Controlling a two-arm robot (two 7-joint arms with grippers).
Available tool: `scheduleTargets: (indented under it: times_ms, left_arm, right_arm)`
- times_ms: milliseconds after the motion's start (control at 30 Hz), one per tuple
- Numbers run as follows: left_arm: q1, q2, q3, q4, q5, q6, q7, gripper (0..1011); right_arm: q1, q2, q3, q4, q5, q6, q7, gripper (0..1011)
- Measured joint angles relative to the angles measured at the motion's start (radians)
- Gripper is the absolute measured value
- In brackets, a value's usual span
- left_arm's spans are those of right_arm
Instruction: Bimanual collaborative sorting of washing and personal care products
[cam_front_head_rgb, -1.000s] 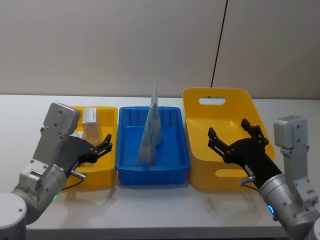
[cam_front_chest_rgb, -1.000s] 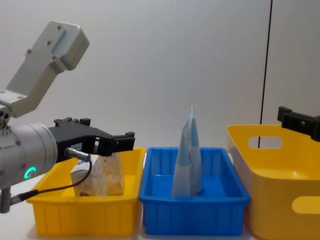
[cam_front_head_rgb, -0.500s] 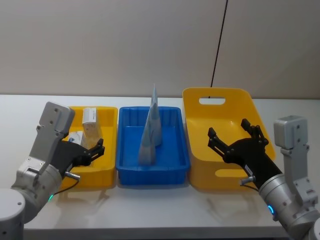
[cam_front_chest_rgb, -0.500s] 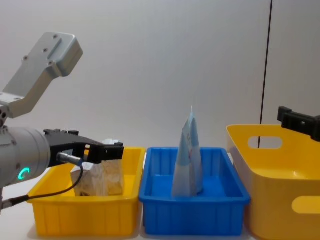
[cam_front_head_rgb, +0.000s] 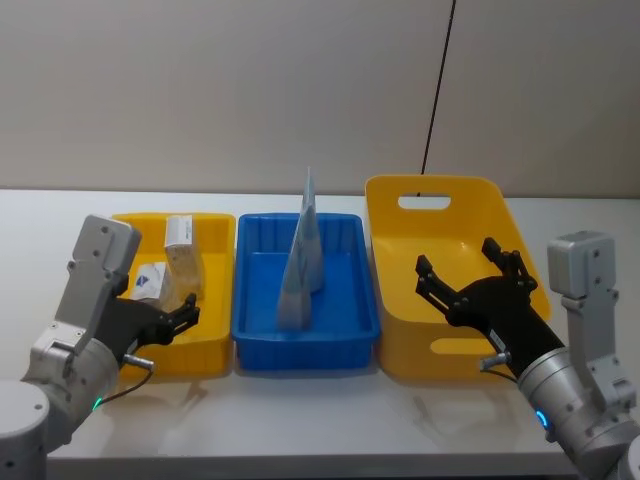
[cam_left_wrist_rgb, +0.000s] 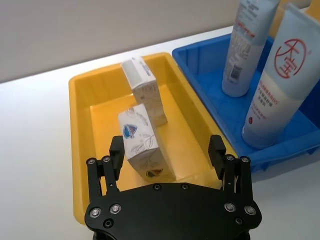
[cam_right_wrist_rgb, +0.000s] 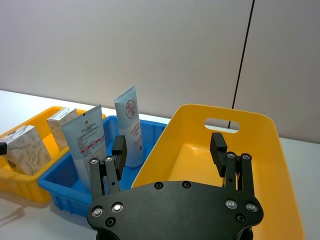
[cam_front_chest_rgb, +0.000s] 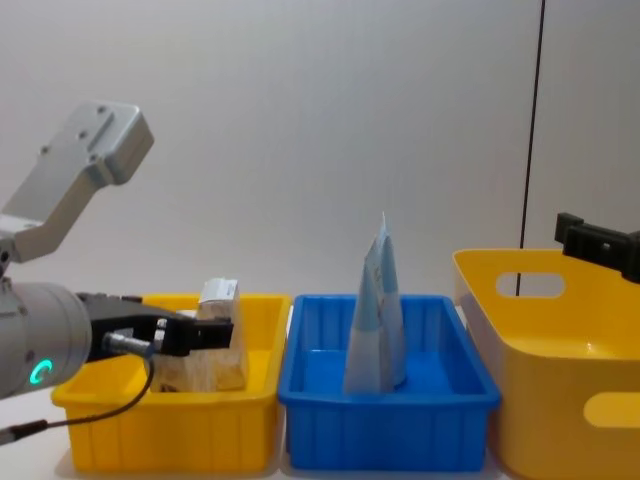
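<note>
**Left fingers spread and empty, facing the box in the small yellow bin**

Head view: your left gripper (cam_front_head_rgb: 172, 318) sits lower left at the small yellow bin's (cam_front_head_rgb: 200, 352) near wall, with the leaf-patterned box (cam_front_head_rgb: 150, 283) just beyond. The right gripper (cam_front_head_rgb: 465, 275), spread and empty, hovers over the large yellow bin (cam_front_head_rgb: 470, 185). Left wrist view: the box lines up between the spread fingers, its long axis pointing away from them. Chest view: the fingers are level with the bin's rim.
</note>
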Motion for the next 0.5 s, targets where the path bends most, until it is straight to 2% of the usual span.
scheduleTargets:
  times_ms: [500]
  left_arm:
    - [-0.023, -0.039, -0.016, 0.084, -0.005, 0.008, 0.003, 1001]
  right_arm:
    - [0.000, 0.000, 0.000, 0.000, 0.000, 0.000, 0.000, 1002]
